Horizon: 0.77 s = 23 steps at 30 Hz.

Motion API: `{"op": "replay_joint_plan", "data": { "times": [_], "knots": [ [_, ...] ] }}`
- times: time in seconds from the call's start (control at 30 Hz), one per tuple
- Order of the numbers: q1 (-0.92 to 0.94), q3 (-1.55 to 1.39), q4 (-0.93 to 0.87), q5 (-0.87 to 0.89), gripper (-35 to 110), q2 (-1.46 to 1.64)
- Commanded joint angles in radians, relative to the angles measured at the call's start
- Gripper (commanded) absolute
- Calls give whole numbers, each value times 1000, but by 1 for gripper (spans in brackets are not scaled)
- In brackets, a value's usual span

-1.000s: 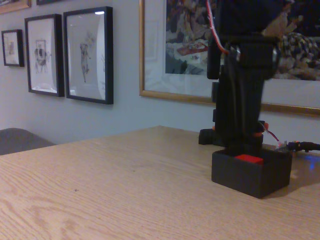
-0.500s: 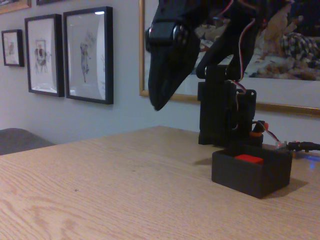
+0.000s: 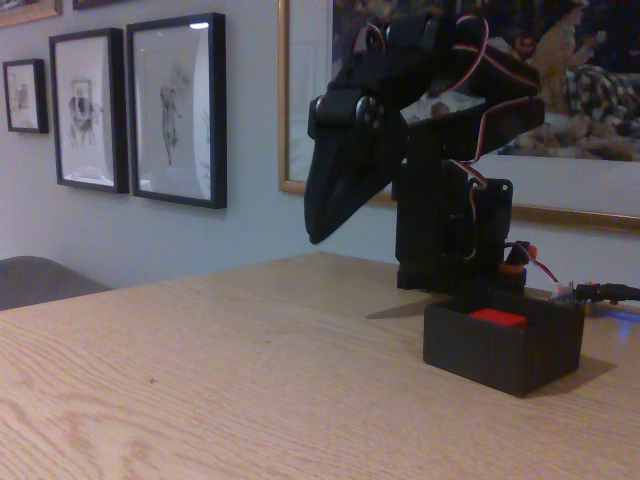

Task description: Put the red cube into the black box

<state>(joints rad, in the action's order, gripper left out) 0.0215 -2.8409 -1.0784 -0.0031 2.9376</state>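
**Inspector A:** Where did the small matte red cube (image 3: 498, 317) stand?

**Inspector B:** Inside the small, thick-walled, lidless matte black box (image 3: 500, 350). Its top face showed just above the near rim, toward the back of the box. The box rested on the light oak-grain bench (image 3: 250, 380), just in front of the black arm base (image 3: 455, 235).

**Inspector A:** And the black two-finger gripper (image 3: 318, 232)?

**Inspector B:** Raised well above the box and off to its left in the fixed view, tip pointing down, nothing in it. The fingers read as one dark tapered mass; I could not tell whether they were parted or together.

**Inspector A:** Your judgement of the step?

**Inspector B:** Placement looked complete; what remained was retreat. Done well, the arm should have folded away from the box, never sweeping low across its rim, since the box appeared light enough to shift on contact. The red and white wires (image 3: 470, 175) near the base warranted clearance too.
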Motion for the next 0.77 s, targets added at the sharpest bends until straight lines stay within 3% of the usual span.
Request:
{"op": "replay_joint_plan", "data": {
  "times": [0.0, 0.73],
  "knots": [
    [-8, -6, -15, 8, -7, 34],
    [-17, -11, 14, -3, -7, -14]
  ]
}}
